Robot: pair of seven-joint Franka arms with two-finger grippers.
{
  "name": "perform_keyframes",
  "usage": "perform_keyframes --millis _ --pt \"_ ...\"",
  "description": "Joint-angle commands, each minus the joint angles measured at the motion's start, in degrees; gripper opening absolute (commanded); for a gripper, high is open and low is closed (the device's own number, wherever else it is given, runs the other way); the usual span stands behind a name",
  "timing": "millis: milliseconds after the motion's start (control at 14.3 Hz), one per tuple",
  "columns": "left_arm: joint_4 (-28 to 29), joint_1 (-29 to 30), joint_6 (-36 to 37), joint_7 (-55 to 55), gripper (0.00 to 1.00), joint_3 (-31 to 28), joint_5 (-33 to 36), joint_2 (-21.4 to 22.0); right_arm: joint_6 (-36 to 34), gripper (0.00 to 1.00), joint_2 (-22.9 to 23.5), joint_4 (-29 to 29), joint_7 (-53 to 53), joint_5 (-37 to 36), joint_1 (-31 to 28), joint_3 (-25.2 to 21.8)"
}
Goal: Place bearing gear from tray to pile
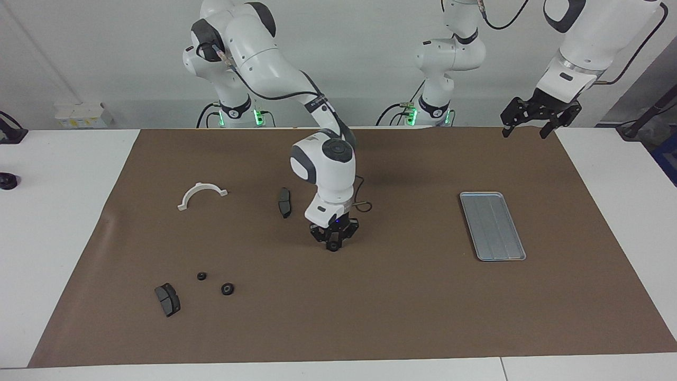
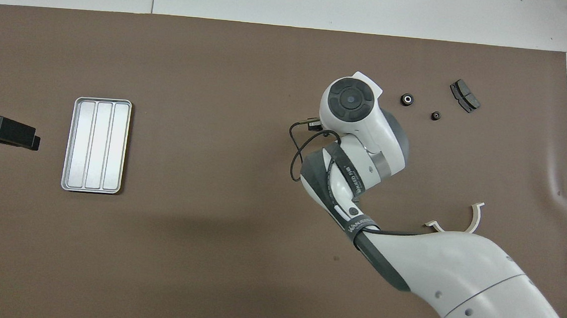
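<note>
1. Facing view: the right hand (image 1: 333,244) hangs low over the bare brown mat (image 1: 402,307) near the middle of the tabletop (image 1: 53,238); its fingertips are nearly together around a small dark round part, which I judge to be the bearing gear (image 1: 333,247).
2. The tray (image 1: 492,225) lies toward the left arm's end of the mat with nothing on its ridged floor; the pick therefore looks done, and the step in hand is the carry to the pile.
3. The pile lies toward the right arm's end, farther from the robots than the white half ring (image 1: 201,193); it consists of a small gear (image 1: 201,275), a larger gear (image 1: 227,289) and a brake pad (image 1: 167,299), near one another but apart.
4. Route the carry clear of the single brake pad (image 1: 284,202), which lies just beside the right hand's path on the side nearer the robots.
5. Hold the grip firm during travel; the part is small and round, so a slack grip could let it drop and roll.
6. Lower the part onto bare mat beside the two gears, not on top of them; release only once it rests on the mat.
7. Overhead view hides the fingertips under the wrist; judge contact from the facing view.
8. The left hand (image 1: 534,124) waits with its fingers spread wide and holding nothing, raised over the middle of the mat's edge at its own end.
</note>
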State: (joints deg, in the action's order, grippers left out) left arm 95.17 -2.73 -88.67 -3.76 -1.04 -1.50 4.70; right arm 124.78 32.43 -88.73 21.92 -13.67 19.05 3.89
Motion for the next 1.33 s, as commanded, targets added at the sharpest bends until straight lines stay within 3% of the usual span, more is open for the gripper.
perform_keyframes --millis 0,419,699,769,909,979,1258 --pt "0.54 0.44 0.69 -0.54 1.0 0.34 0.18 0.57 -2.88 0.03 -5.17 -3.28 -6.87 0.14 -5.94 1.12" --pt "0.54 0.44 0.69 -0.54 1.0 0.34 0.18 0.57 -1.39 0.03 -8.61 -10.21 -11.9 2.06 -14.38 1.2" --pt "0.54 0.44 0.69 -0.54 1.0 0.25 0.18 0.57 1.08 0.04 -10.9 -16.9 -12.08 3.48 -16.32 1.12" --pt "0.54 0.44 0.69 -0.54 1.0 0.25 0.18 0.57 0.99 0.11 -11.25 -17.35 -11.47 3.56 -16.59 1.2" --pt "0.54 0.44 0.69 -0.54 1.0 0.25 0.18 0.57 0.9 0.57 -11.25 -17.26 -10.24 4.53 -16.42 1.2" --pt "0.54 0.44 0.69 -0.54 1.0 0.25 0.18 0.57 0.9 0.74 -11.42 -17.09 -9.54 4.79 -16.24 1.12" --pt "0.54 0.44 0.69 -0.54 1.0 0.25 0.18 0.57 -0.68 0.98 -14.84 -16.56 -7.42 6.99 -15.98 1.29"
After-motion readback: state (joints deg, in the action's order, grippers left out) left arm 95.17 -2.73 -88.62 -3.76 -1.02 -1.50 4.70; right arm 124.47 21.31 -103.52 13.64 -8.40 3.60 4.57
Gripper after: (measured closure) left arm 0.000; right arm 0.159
